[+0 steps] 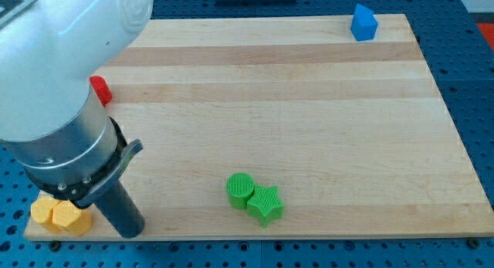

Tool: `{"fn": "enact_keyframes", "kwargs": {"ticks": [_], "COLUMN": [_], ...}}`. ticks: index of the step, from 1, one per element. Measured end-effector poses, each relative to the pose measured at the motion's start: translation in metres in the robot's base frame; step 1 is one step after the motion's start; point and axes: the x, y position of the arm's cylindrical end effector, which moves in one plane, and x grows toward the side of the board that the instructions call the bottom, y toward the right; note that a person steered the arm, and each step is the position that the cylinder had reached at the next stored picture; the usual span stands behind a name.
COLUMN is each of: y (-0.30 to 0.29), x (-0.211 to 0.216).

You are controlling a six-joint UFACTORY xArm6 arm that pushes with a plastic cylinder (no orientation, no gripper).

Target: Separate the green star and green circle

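My tip [131, 231] holds nothing, far left of the touching green circle [240, 189] and green star [265, 205]; both look light and hard, so push one from the side.

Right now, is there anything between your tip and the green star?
No. In the camera view only bare wooden board lies between my tip and the green star. The green circle touches the star's far upper-left side.

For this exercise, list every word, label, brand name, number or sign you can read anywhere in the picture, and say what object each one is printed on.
None: no text, number or logo is readable anywhere.
The pale wooden board, the green cylinder block, the green star block, the blue block, the red block and the two yellow blocks are all unmarked.
The white and grey arm casing bears no lettering.
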Motion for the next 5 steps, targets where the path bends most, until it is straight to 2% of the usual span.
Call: {"fn": "enact_keyframes", "kwargs": {"ticks": [1, 4, 5], "y": [0.009, 0.186, 0.225], "x": [0.000, -0.002, -0.010]}}
